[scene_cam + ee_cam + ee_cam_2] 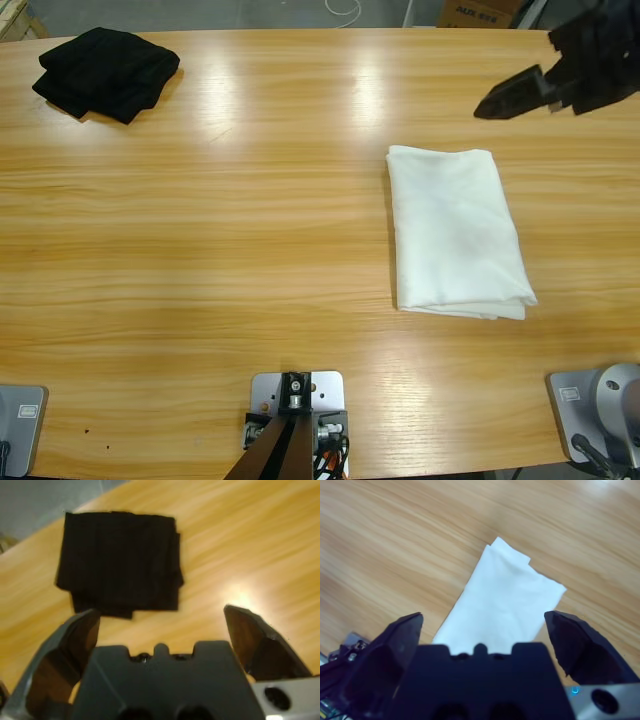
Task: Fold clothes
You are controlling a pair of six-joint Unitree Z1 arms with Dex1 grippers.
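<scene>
- The white T-shirt (457, 232) lies on the right side of the tabletop (230, 250), folded into a neat, flat rectangle. It looks done.
- The black garment (105, 71) sits in the far left corner, folded into a small, thick square, well apart from the white one.
- The right gripper (482, 630) hangs above the T-shirt, jaws wide open and holding nothing.
- The left gripper (160, 625) hangs near the black garment, jaws wide open and empty too.

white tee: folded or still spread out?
Folded. The white T-shirt lies as a compact rectangle on the table, no sleeves or collar showing, with layered edges at its corners. Neither gripper touches it.
</scene>
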